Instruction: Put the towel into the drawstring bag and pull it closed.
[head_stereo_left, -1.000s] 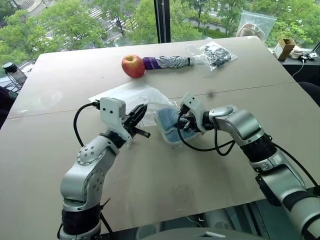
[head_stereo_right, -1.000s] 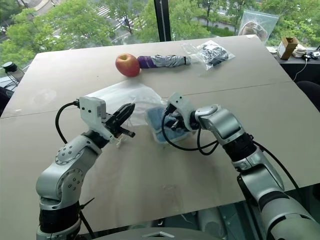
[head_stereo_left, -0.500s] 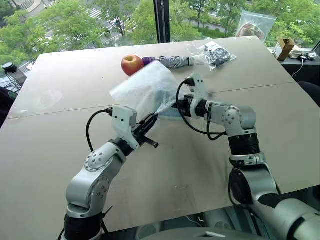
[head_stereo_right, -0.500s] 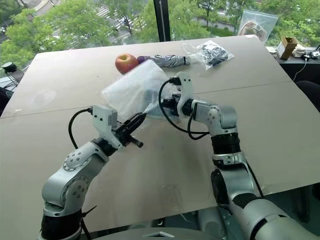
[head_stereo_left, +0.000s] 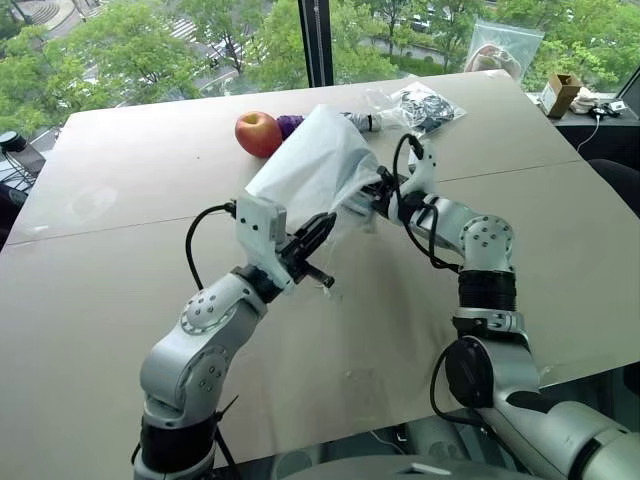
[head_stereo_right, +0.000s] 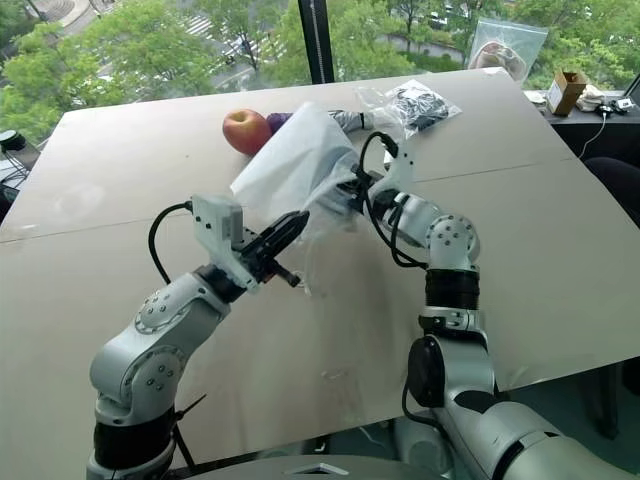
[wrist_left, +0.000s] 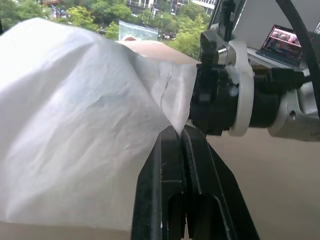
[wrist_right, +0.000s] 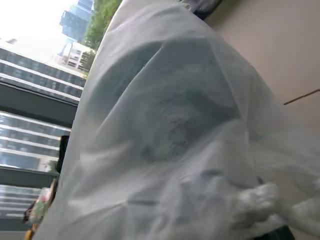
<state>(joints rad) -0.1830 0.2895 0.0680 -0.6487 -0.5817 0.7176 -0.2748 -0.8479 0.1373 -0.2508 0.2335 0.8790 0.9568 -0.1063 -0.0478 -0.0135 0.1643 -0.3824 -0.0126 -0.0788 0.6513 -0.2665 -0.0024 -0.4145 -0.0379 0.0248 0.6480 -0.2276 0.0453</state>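
Observation:
The white drawstring bag (head_stereo_left: 312, 162) hangs in the air above the middle of the table, bulging upward. Through its thin fabric the towel (wrist_right: 170, 112) shows as a blue-grey mass inside. My left gripper (head_stereo_left: 322, 228) is shut on the bag's near lower corner by its mouth, and a white cord (head_stereo_left: 327, 285) dangles below it. In the left wrist view the pinched fabric sits at the fingertips (wrist_left: 176, 137). My right gripper (head_stereo_left: 378, 196) is at the bag's right edge, pressed against the cloth, which covers its tip.
A red apple (head_stereo_left: 258, 133) and a folded grey-purple umbrella (head_stereo_right: 343, 119) lie behind the bag. A clear plastic bag with dark contents (head_stereo_left: 425, 105) sits at the back right. A small box (head_stereo_left: 560, 92) is past the table's right corner.
The bag has gone from lying flat on the table to hanging up in the air with the towel inside. The right wrist has rolled and risen; the left gripper shifted right.

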